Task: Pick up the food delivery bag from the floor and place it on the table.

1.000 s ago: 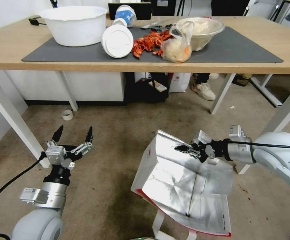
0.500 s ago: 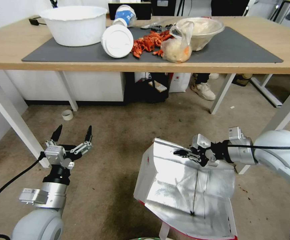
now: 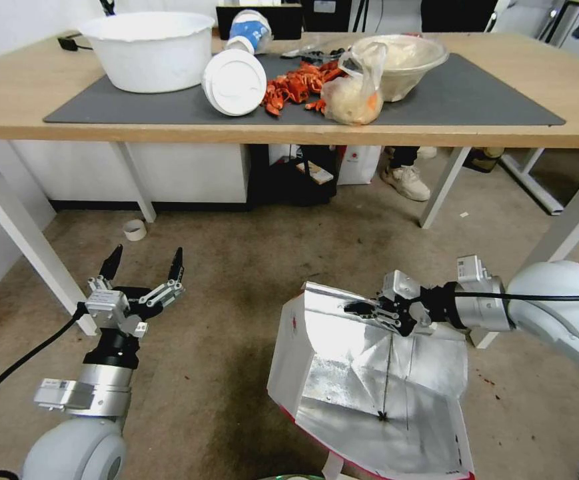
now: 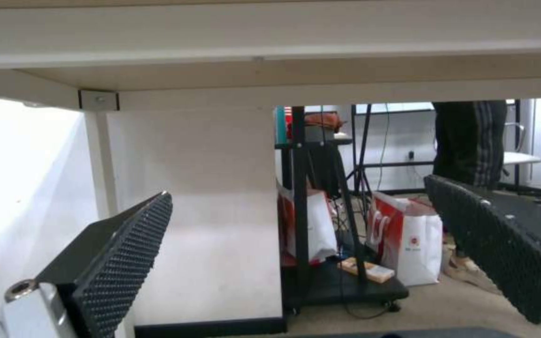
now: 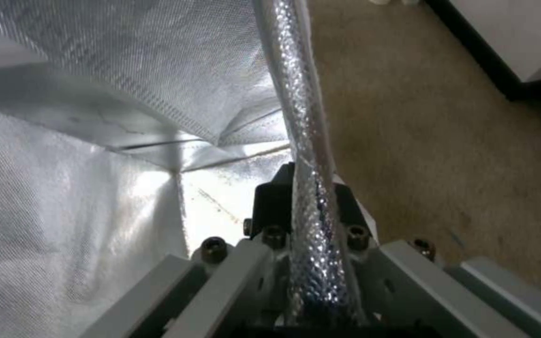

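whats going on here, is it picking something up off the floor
Yes. The right gripper is shut on the rim of the food delivery bag, which sits open on the floor in front of the table, its silver lining facing up. The right wrist view shows that foil edge pinched between the fingers. The left gripper hangs open and empty near the table's leg, just below the height of the tabletop. The bag is not yet on the table, where a white tub and other food containers already stand.

The large white paper bag with silver foil lining runs off the head view's lower edge, its handles mostly unseen. The right gripper's jaws are visible on either side of the foil rim in its wrist view.
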### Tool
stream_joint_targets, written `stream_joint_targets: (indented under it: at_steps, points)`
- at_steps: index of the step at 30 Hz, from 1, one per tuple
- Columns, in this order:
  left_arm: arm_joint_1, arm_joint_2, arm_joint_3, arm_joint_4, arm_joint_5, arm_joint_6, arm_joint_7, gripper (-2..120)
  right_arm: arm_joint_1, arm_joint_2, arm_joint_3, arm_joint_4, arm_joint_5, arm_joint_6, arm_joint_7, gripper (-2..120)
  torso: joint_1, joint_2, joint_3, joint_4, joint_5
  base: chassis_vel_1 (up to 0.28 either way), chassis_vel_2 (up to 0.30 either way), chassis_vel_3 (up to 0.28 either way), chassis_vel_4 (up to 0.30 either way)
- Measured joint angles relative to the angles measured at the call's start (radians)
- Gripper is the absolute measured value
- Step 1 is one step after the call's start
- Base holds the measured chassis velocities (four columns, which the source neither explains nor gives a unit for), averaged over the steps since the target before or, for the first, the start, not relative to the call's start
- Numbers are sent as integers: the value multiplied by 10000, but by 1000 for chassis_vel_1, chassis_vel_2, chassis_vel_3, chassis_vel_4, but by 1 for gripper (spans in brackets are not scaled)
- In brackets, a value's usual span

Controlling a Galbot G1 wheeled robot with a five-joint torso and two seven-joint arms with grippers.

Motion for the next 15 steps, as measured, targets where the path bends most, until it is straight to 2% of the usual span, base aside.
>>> stream_joint_targets:
  at_steps: [15]
  points:
    - [45, 2, 20, 50, -29, -247, 171, 100, 1, -98, -7, 113, 17, 84, -39, 0, 0, 1, 0, 0, 0, 0, 0, 0, 0]
